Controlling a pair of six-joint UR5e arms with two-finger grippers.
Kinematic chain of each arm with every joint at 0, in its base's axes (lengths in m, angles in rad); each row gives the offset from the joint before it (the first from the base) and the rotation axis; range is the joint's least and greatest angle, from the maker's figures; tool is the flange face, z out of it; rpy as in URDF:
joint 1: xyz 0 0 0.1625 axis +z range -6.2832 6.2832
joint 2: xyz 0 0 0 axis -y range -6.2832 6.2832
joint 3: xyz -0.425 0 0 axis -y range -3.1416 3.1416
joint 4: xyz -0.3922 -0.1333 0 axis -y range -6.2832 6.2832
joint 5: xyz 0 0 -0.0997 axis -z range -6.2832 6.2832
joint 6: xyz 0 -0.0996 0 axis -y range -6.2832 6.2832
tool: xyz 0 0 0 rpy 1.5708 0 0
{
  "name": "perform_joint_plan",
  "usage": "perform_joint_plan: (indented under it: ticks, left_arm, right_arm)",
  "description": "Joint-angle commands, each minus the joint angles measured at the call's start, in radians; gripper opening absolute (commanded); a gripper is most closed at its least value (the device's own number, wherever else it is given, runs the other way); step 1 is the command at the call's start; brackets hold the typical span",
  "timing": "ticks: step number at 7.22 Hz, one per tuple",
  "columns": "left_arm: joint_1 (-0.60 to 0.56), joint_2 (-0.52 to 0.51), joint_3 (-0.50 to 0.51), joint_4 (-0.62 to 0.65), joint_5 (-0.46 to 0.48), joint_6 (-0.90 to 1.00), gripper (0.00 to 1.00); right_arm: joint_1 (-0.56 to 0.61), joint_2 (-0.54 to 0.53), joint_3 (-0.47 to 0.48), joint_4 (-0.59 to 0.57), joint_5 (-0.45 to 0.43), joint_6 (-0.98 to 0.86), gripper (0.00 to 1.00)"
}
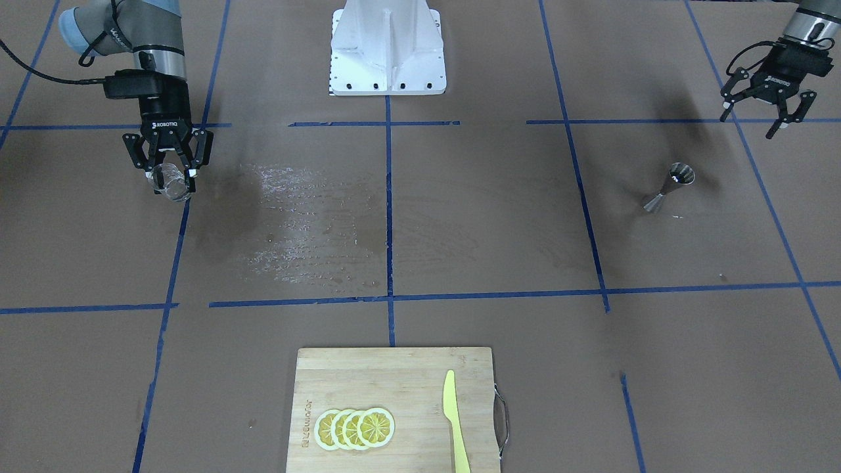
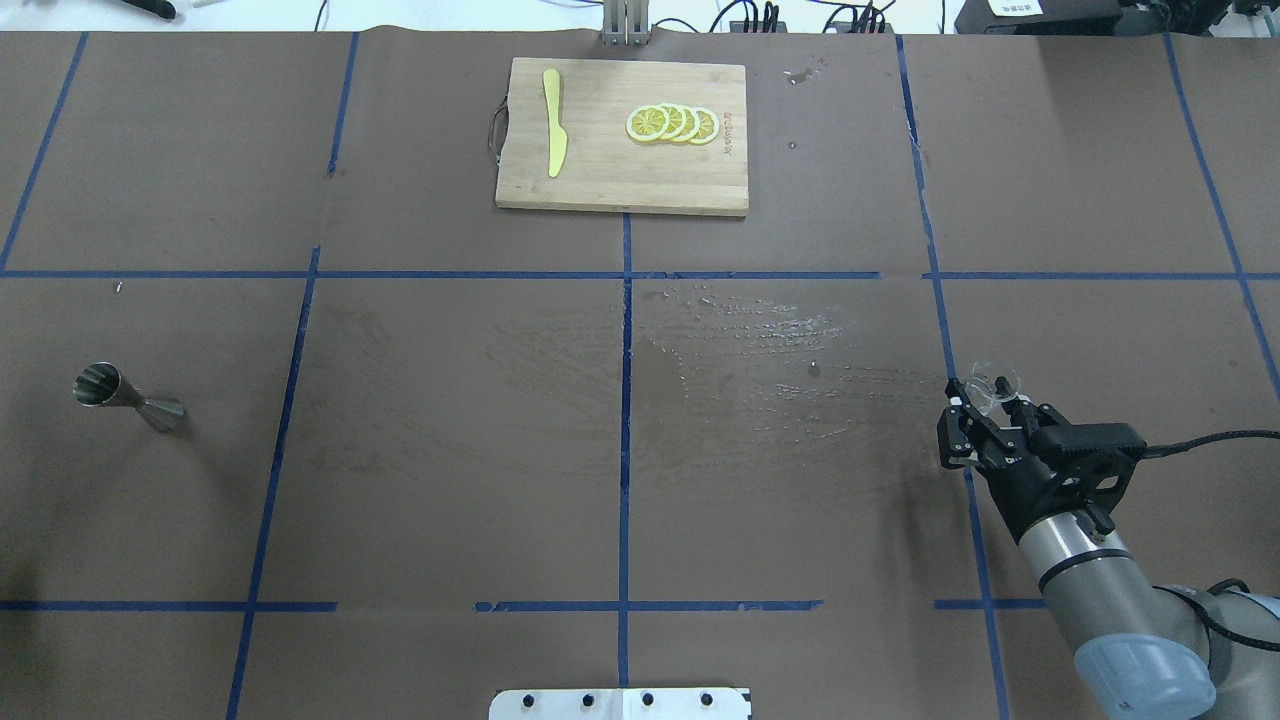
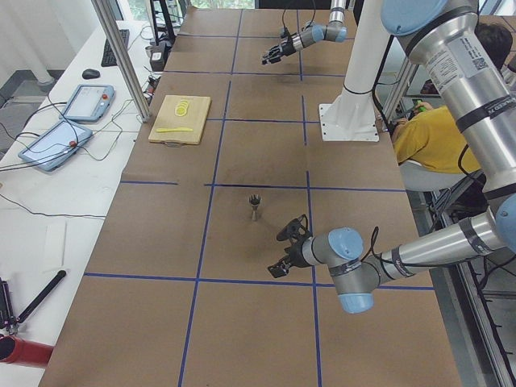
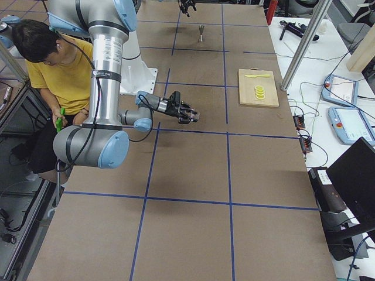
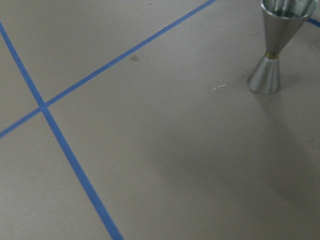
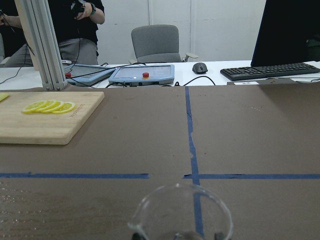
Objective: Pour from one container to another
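The clear glass cup is held upright between the fingers of my right gripper, which is shut on it near the table's right side. It shows again from overhead as the glass cup in the right gripper, and its rim fills the bottom of the right wrist view as the glass cup. The steel jigger stands upright far off on the left side. My left gripper hangs open and empty to the near left of it. The jigger appears top right in the left wrist view.
A wooden cutting board with lemon slices and a yellow knife lies at the far middle edge. A wet, streaked patch marks the brown paper between centre and cup. The white robot base stands at the near middle.
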Motion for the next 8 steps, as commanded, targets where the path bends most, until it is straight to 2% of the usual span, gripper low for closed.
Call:
perform_joint_plan:
  ticks: [1, 3, 4, 6, 7, 8]
  left_arm:
    - [-0.103, -0.043, 0.005, 0.092, -0.069, 0.1, 1.0]
    - [-0.103, -0.051, -0.001, 0.092, -0.07, 0.099, 1.0]
    - [-0.103, -0.053, -0.002, 0.087, -0.072, 0.099, 1.0]
    - [-0.103, -0.053, -0.005, 0.08, -0.072, 0.094, 1.0]
    - [-0.103, -0.053, -0.007, 0.077, -0.072, 0.094, 1.0]
    - [-0.103, -0.053, -0.007, 0.075, -0.073, 0.096, 1.0]
  right_arm:
    - [-0.068, 0.026, -0.152, 0.097, -0.126, 0.007, 0.22]
    - [-0.074, 0.029, -0.199, 0.127, -0.134, 0.008, 0.3]
    - [-0.073, 0.029, -0.209, 0.19, -0.13, 0.007, 0.37]
    - [-0.071, 0.028, -0.228, 0.198, -0.121, 0.004, 0.44]
    - [-0.073, 0.029, -0.233, 0.198, -0.116, 0.005, 0.58]
    - [-0.073, 0.029, -0.237, 0.198, -0.116, 0.005, 0.59]
